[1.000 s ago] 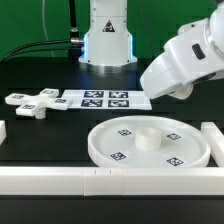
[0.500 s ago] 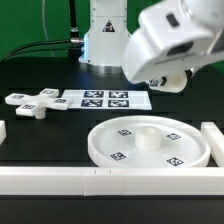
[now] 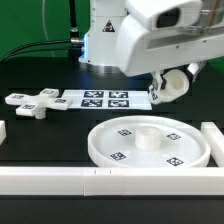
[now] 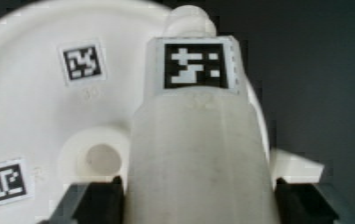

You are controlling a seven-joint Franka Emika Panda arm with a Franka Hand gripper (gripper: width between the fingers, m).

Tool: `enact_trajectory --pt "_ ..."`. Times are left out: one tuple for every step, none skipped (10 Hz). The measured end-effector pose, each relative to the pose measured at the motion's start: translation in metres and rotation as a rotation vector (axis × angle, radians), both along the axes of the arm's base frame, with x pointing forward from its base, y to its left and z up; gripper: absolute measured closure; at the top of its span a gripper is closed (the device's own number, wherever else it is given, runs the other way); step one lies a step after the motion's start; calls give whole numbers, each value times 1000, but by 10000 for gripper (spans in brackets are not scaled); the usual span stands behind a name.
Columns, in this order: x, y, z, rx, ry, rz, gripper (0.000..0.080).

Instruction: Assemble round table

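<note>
1. Two dark fingers (image 4: 92,205) of my end effector (image 4: 195,206) are closed narrow on the short thick leg (image 4: 195,140). One finger sits on each side of its lower part, and the leg runs straight out from between them. A square tag (image 4: 197,65) faces the wrist camera near the leg's far end.
2. Beneath and behind the leg lies the large round disc (image 3: 97,145), flat on the black counter (image 3: 60,130) with its rim up. Several square tags show on its face, and a raised round hub (image 3: 148,138) stands at its middle. The leg hangs in the air, not touching the disc.
3. Beyond the disc, the marker board (image 3: 100,98) lies flat, and my end effector hovers above the end of it on the exterior view's right.
4. Farther off, at the exterior view's left, the small cross-shaped base (image 3: 30,104) lies on the counter just beside the marker board's other end.
5. Farthest from my end effector, a long white border wall (image 3: 60,180) runs along the counter's front edge.
</note>
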State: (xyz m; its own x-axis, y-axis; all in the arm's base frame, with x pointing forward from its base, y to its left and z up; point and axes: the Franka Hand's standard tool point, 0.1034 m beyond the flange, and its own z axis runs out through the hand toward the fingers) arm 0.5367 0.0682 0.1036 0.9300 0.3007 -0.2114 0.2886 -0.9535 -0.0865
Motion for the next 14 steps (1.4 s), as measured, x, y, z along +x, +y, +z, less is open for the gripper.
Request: enact_trajectory --pt "-3 -6 7 2 -28 -48 393" --pt "2 -12 12 9 -98 -64 393" --pt "4 -13 10 13 -157 -60 393" --pt "7 -14 9 20 -230 -61 393" --pt "7 -15 8 23 -269 -65 393" --pt "13 -17 8 32 -350 -68 393" --pt "13 -20 7 36 -401 -86 393" --pt "15 -20 11 37 -427 -86 393" --pt "24 -22 17 39 -509 -81 393" --pt "27 -23 21 40 -537 -81 393" --pt "33 -28 25 35 -647 -65 393" --pt "30 -34 20 27 -717 -67 393" --pt "30 -38 18 23 -760 -69 393" --pt "29 -36 15 23 -763 -67 393"
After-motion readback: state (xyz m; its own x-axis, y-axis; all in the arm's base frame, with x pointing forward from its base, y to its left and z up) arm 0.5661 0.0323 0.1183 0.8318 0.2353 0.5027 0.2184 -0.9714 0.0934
